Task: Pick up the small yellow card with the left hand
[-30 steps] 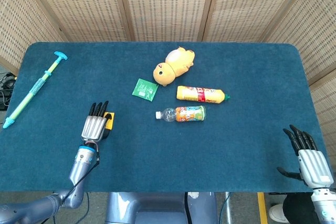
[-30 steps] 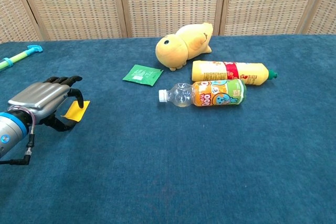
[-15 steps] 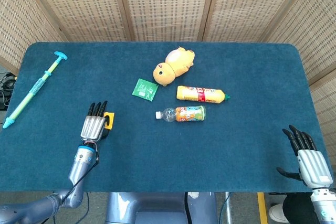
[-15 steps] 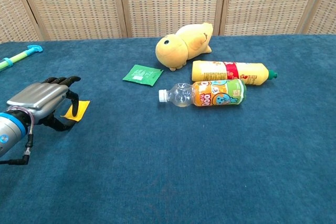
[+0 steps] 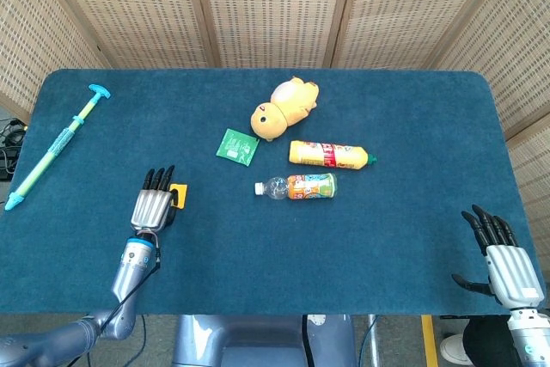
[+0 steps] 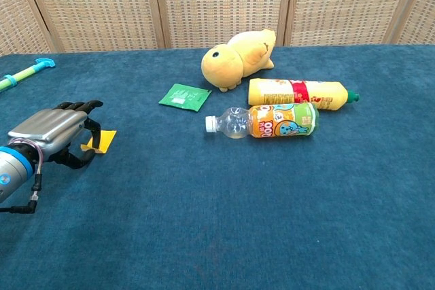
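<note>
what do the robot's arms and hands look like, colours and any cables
The left hand has a silver-grey metal back with ribbed knuckles and black fingers. Its wrist is a grey cylinder with a bright blue ring, and a thin dark cable loops along the forearm. The right hand matches: silver-grey back, black fingers, at the table's near edge.

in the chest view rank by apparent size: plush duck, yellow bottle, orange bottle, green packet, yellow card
1. plush duck
2-3. yellow bottle and orange bottle: too alike in length to rank
4. green packet
5. yellow card, partly hidden by the left robot hand, so its full size is uncertain
</note>
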